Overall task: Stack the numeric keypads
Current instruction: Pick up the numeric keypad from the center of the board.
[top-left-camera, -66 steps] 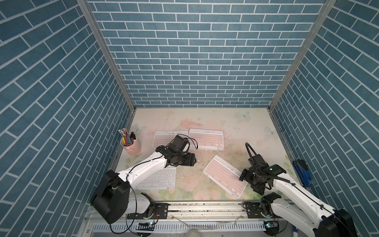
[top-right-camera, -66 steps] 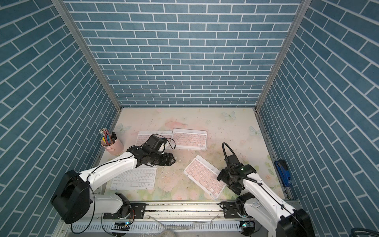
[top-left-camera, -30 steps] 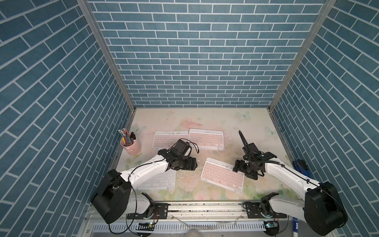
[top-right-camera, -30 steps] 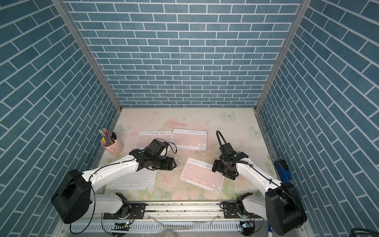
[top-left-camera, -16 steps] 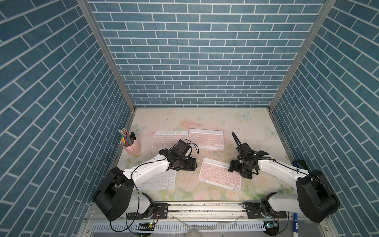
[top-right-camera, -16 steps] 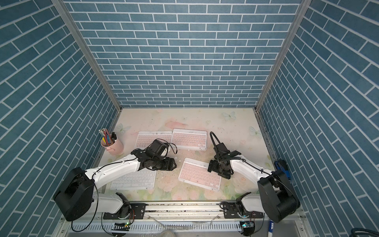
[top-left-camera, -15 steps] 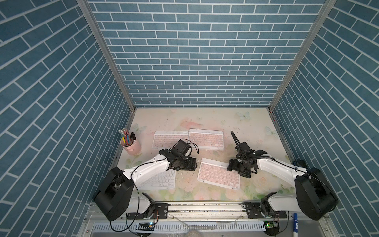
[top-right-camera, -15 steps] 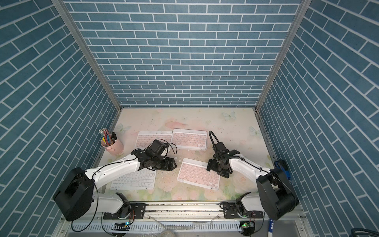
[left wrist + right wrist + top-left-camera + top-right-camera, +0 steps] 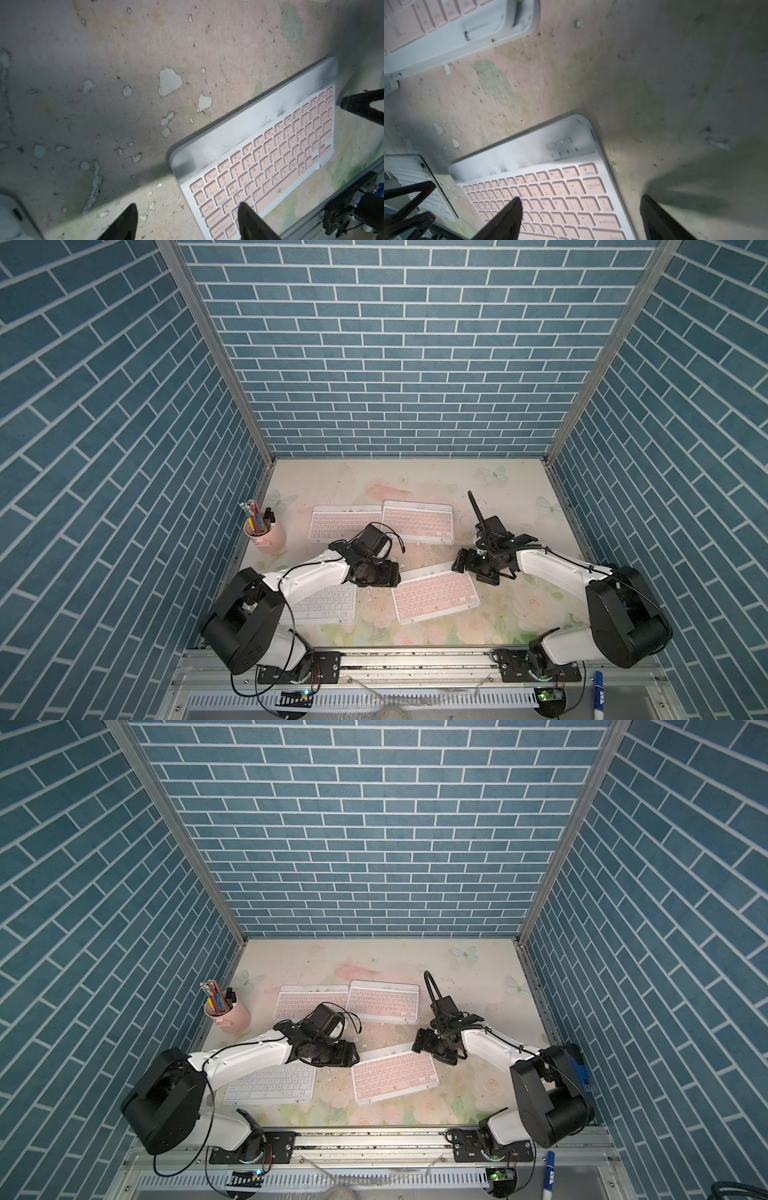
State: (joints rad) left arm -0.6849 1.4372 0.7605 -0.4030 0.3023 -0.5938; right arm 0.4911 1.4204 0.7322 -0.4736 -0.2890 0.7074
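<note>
Pink keypad, left gripper and right gripper straddling its short ends, jaws spread wide, gripping nothing.

Flowery table with five keypads and a cup

At the back, the left pink keypad and the right pink keypad, stacked on another, lie flat, side by side. Near the front lies the tilted pink keypad, with the white keypad near it. A pink cup of pencils stands at the left edge.
</note>
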